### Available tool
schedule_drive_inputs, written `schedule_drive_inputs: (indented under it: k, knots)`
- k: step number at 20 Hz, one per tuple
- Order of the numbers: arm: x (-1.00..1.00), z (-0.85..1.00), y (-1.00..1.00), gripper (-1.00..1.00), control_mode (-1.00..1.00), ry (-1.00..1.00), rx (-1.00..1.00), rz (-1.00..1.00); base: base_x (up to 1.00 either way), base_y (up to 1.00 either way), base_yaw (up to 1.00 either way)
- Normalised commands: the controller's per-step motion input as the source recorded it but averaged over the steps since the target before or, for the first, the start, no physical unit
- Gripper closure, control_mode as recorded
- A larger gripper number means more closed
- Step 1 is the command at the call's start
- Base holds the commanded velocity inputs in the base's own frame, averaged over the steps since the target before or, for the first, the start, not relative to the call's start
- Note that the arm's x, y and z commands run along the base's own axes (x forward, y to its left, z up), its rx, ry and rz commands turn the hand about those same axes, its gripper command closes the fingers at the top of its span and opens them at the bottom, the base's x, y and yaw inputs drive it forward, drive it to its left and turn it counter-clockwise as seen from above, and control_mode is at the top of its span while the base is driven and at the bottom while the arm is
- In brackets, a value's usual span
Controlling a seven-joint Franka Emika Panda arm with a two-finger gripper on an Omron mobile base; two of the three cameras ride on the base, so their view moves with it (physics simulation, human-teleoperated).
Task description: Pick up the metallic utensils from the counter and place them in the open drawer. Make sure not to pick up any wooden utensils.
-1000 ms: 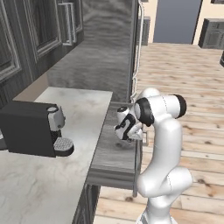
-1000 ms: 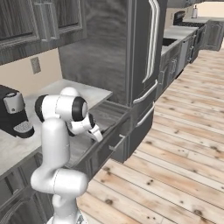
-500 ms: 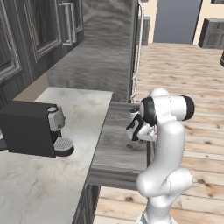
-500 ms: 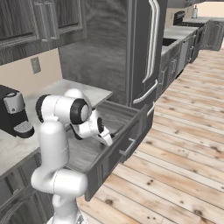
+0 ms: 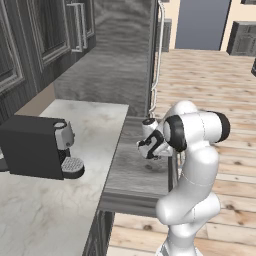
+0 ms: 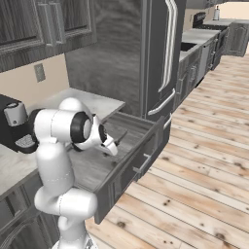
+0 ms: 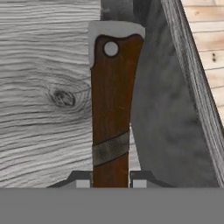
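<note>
Your desk (image 5: pixel 60 210) carries a coffee machine (image 5: pixel 35 147) beside the open drawer (image 5: pixel 135 175). Above the drawer floor, your claw (image 7: pixel 111 178) is clamped on the knife (image 7: pixel 111 105), its dark handle between the fingertips (image 7: pixel 81 180).

Knife (image 7: pixel 110 109): dark brown handle, grey metal end, held between the finger tips above the open drawer (image 5: pixel 135 172) floor.
</note>
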Motion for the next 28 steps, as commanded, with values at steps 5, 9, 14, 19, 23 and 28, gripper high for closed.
schedule_drive_inputs:
  k: [5,9,14,19,23,28]
  knots:
    - [0.07,-0.02,0.4,1.0,-1.0,0.0,0.11,0.02,0.0,0.0,0.0]
    - [0.23,-0.18,0.02,1.0,-1.0,0.01,0.2,0.0,0.0,0.0,0.0]
    - [0.2,-0.25,-0.04,1.0,-1.0,0.0,0.09,0.0,0.0,0.0,0.0]
    - [0.3,-0.32,-0.02,1.0,-1.0,0.0,0.0,0.0,0.0,0.0,0.0]
    - [0.29,-0.49,0.01,1.0,-1.0,0.0,0.0,0.08,0.0,0.0,0.0]
    - [0.25,-0.45,0.07,1.0,-1.0,0.04,0.0,0.11,0.0,0.0,0.0]
